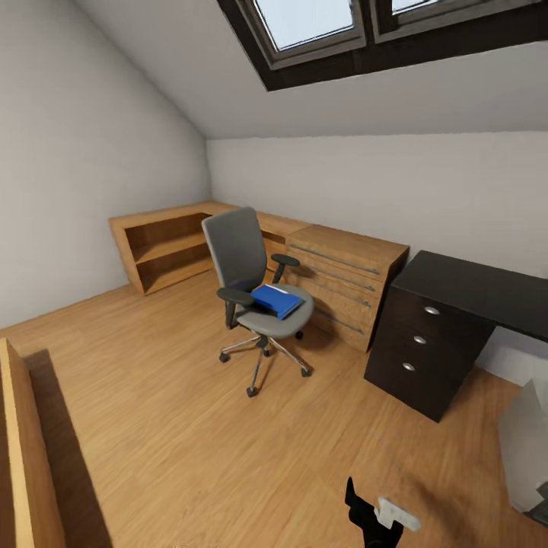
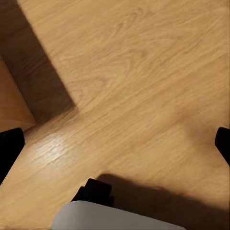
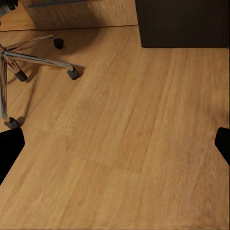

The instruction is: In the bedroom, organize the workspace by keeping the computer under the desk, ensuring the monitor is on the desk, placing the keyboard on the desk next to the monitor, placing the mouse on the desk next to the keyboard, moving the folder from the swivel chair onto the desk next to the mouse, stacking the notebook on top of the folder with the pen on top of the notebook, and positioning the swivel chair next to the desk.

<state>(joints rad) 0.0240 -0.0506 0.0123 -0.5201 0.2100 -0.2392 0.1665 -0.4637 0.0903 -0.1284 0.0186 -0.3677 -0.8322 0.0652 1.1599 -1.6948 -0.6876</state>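
**Attic bedroom: chair, folder and desk in view, both arms over bare floor**

- Swivel chair (image 1: pixel 255 285): standing on the wood floor (image 1: pixel 167 411) in mid-room, just in front of a light-wood dresser (image 1: pixel 346 278) with bar handles. Its silver base and castors (image 3: pixel 28 62) are also showing in the right wrist view.
- Folder (image 1: pixel 277 300): bright blue, lying flat on the chair seat.
- Desk (image 1: pixel 457 304): sitting to the right of the dresser, against the far wall; its glossy black tabletop is showing bare on the visible part, with three dark drawers and round silver knobs beneath.
- Pale grey boxy object (image 1: pixel 525 445): cut off at the right edge, on the floor near the desk; identity cannot be told.
- Low open wooden shelving (image 1: pixel 164 247): running along the far left corner.
- Skylight (image 1: pixel 320 23): set in the sloped ceiling.
- Left gripper (image 2: pixel 115 148): fingers spread wide, nothing between them, hanging over the floor.
- Right gripper (image 3: pixel 115 148): fingers likewise parted and empty, pointing at floorboards near the chair base.
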